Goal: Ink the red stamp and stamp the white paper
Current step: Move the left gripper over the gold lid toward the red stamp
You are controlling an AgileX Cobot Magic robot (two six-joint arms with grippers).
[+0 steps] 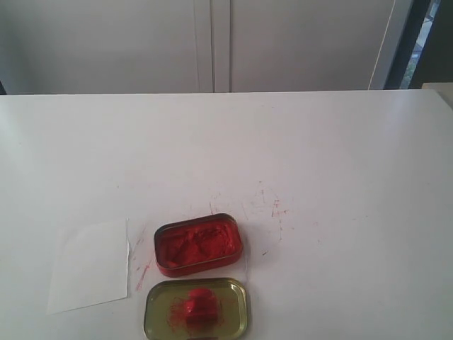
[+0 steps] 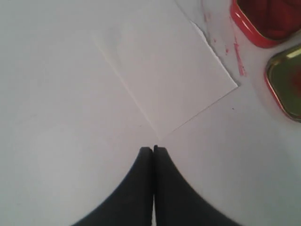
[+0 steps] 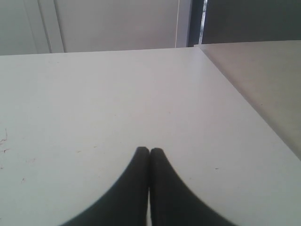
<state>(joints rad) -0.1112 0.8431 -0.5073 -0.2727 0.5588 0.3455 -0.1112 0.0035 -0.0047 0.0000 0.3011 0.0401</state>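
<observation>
**Stamp Waits in Tray, Both Tools Closed**

The red stamp [image 1: 197,306] sits inside a shallow gold tray [image 1: 152,315] at the near edge of the tabletop [image 1: 318,156]. Red marks smear the tray's floor around it, and its exact shape is too blurred to make out. Just beyond the tray stands an open tin of red ink [image 1: 198,244]; whether the two rims touch cannot be told. The white paper [image 1: 90,265] lies flat to the left of both, just beside them. Thin red smears [image 1: 141,273] streak the tabletop between the sheet and the tin, and fainter ones are scattered beyond the tin to the right.

The left tool [image 2: 154,149] is closed, its dark fingers pressed together and holding nothing. It is poised just off one corner of the paper, with the edges of the tin and the tray visible past the sheet. The right tool [image 3: 149,150] is likewise pinched shut and empty. It is over bare tabletop, well apart from the stamp, and faces the pale cabinet doors [image 3: 117,23] behind the tabletop.
</observation>
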